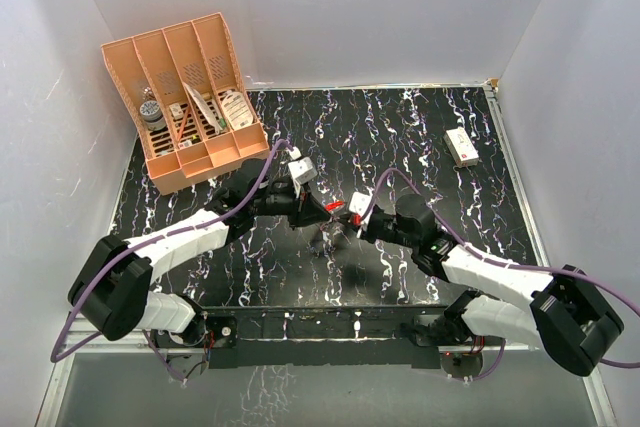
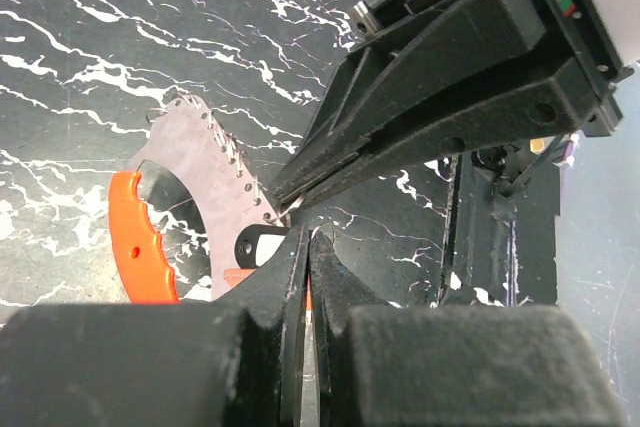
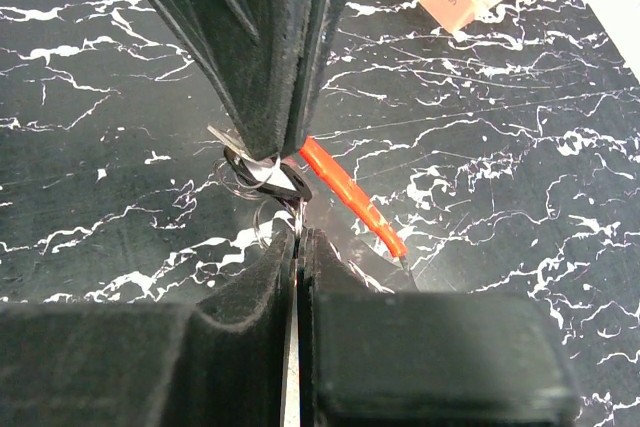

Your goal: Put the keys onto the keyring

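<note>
Red marks the thick crescent side of the keyring. It is held clear of the bench, out from the front right corner of the orange rack, toward the arm bases. The right fingers are pressed together on the loop's pale end, opposite the crescent. The left fingers are also pressed together and appear to pinch the keys, a small dark piece with a pale middle at their tips, touching that pale end.

Step in hand, as judged: threading.
- Hold the loop rigid in the right fingers.
- Feed the piece on along the loop's own plane, without twist; a thin loop is likely to flex and spring away.
- Where the loop opens cannot be made out.

View differences:
- The left wrist view shows the loop broadside, with the right fingertips on it.
- The right wrist view shows it nearly edge-on, but reveals a small silver tab beside the left fingertips.
- Only the overhead view shows the whole rack and a small white box, well apart from the rack.
</note>
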Available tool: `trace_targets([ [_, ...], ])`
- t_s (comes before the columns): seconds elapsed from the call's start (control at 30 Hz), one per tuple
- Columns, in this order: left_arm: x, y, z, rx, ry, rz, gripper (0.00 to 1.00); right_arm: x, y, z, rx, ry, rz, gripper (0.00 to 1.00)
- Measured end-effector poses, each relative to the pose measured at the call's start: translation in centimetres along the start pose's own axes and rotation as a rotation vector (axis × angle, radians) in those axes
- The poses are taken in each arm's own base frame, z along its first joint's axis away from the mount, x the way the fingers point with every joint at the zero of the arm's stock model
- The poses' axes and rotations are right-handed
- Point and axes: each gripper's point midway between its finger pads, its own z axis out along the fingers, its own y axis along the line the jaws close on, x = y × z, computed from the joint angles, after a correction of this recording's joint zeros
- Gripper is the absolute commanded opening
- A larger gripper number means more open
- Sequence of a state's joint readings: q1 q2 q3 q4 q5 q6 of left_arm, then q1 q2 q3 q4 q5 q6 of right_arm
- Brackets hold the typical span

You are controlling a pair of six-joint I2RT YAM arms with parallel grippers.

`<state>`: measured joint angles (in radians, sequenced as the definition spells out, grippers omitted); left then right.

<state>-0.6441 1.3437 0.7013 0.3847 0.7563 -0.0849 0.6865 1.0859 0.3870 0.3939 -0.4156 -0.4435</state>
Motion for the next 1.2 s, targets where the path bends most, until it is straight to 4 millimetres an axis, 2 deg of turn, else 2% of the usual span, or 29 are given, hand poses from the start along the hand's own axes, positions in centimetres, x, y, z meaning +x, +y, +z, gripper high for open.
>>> trace_targets([
  [0.33, -0.2, 2.0, -0.1, -0.116, -0.01, -0.001, 0.0, -1.6, 0.2, 0.7, -0.007, -0.025, -0.014, 0.0],
  [0.63, -0.2, 3.4, -0.3, -0.203, -0.017, 0.001, 0.0, -1.7, 0.8, 1.5, -0.026, -0.011, 0.018, 0.0],
  [0.9, -0.1, 3.9, -1.1, -0.275, -0.038, 0.024, 0.0, -2.8, 0.3, 2.3, -0.019, -0.013, 0.089, 0.0],
  [1.2, -1.1, 3.6, -2.3, -0.323, -0.093, 0.067, 0.0, -1.9, 0.2, 2.8, -0.009, 0.043, 0.182, 0.0],
])
